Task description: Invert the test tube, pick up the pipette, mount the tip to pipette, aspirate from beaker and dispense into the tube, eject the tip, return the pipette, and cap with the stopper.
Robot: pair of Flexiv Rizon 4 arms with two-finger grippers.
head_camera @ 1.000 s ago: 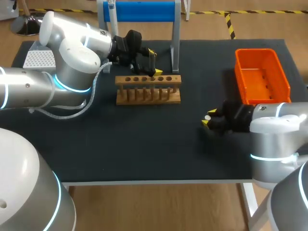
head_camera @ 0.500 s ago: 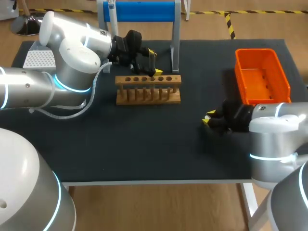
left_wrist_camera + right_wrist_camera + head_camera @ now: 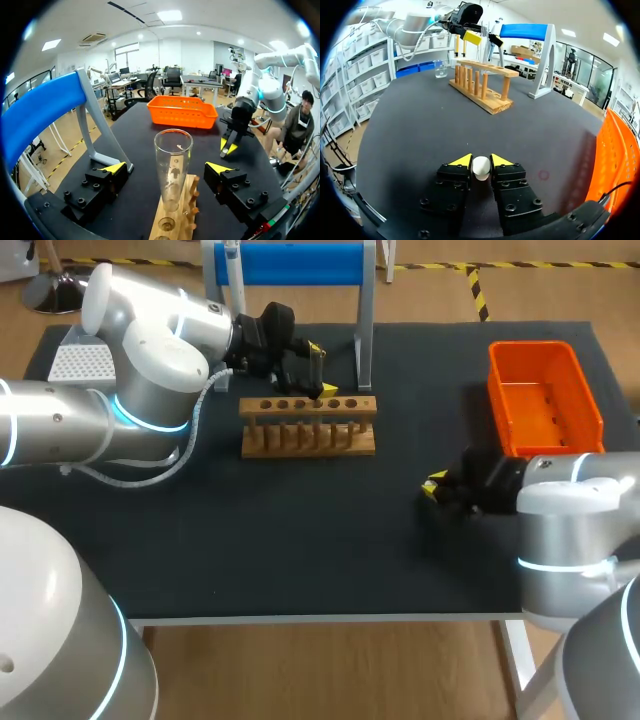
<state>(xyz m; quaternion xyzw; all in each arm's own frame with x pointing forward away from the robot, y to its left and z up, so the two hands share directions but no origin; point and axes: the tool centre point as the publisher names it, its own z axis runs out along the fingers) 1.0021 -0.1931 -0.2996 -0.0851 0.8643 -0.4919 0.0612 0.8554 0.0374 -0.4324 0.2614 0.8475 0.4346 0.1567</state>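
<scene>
A clear test tube (image 3: 173,167) stands upright, mouth up, in the wooden rack (image 3: 308,425). My left gripper (image 3: 166,167) is open around the tube, a finger well clear on each side. At the table's right, my right gripper (image 3: 481,161) is down on the black mat, shut on the small white stopper (image 3: 481,169), with both yellow tips against it. In the head view that gripper (image 3: 432,485) lies below the orange basket. The pipette (image 3: 232,258) hangs on the blue stand (image 3: 290,262).
The orange basket (image 3: 545,348) sits at the back right. A white tip box (image 3: 80,362) is at the back left behind my left arm. A small glass beaker (image 3: 439,69) stands beyond the rack's far end. The stand's grey leg (image 3: 366,340) rises just behind the rack.
My right gripper's fingers have drawn together onto the white stopper. The left arm and the tube have not moved.
</scene>
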